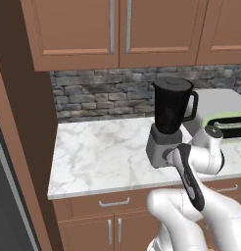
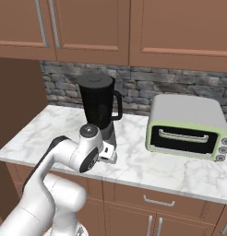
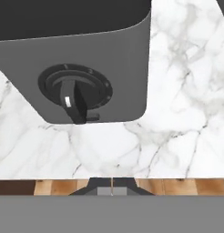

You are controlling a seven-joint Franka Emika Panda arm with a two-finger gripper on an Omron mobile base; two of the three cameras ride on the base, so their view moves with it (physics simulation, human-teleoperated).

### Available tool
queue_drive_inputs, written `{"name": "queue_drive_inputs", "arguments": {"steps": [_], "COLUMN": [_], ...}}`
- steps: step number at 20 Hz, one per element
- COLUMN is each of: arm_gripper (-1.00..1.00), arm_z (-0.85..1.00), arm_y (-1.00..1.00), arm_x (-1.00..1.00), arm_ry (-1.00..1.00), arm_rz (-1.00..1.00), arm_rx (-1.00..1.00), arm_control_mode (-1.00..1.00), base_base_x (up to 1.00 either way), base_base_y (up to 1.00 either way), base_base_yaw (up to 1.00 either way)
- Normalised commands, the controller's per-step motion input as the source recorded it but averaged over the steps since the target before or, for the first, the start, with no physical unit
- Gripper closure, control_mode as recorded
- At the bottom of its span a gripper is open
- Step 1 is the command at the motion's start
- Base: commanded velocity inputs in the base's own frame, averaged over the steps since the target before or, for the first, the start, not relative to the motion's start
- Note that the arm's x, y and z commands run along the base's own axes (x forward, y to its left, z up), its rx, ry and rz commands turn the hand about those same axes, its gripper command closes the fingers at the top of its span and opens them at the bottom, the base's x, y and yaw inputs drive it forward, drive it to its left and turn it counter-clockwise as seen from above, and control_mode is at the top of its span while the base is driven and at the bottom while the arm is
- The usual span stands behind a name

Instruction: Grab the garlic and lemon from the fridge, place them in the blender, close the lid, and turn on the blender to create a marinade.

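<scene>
Pincer (image 3: 112,185) is closed, gripping nothing, hanging just off the blender (image 3: 93,68); its round dial (image 3: 75,91) sits directly ahead, desk (image 3: 177,113) beneath.

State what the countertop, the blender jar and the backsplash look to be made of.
Countertop: polished white marble or a look-alike, going by its grey veining.
Blender jar: black, glossy, probably plastic or tinted glass; faint highlights show.
Backsplash: rough grey stacked stone, irregular blocks with dark joints.

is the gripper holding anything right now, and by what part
Nothing is held. The gripper is shut with its tips together and bare, hanging in front of the round black dial on the blender's grey square base, not touching it.
</scene>
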Motion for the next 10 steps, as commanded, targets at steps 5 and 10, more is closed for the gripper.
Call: {"name": "queue_drive_inputs", "arguments": {"steps": [5, 10], "arm_gripper": [1.0, 1.0], "arm_z": [-0.48, -0.68], "arm_y": [0.0, 0.15], "arm_x": [0.56, 0.19], "arm_ry": [0.0, 0.06], "arm_rz": [0.0, 0.0], "arm_rx": [0.0, 0.0], "arm_control_mode": [-1.0, -1.0], "base_base_x": [0.0, 0.0], "base_base_y": [0.0, 0.0], "base_base_yaw": [0.0, 0.0]}}
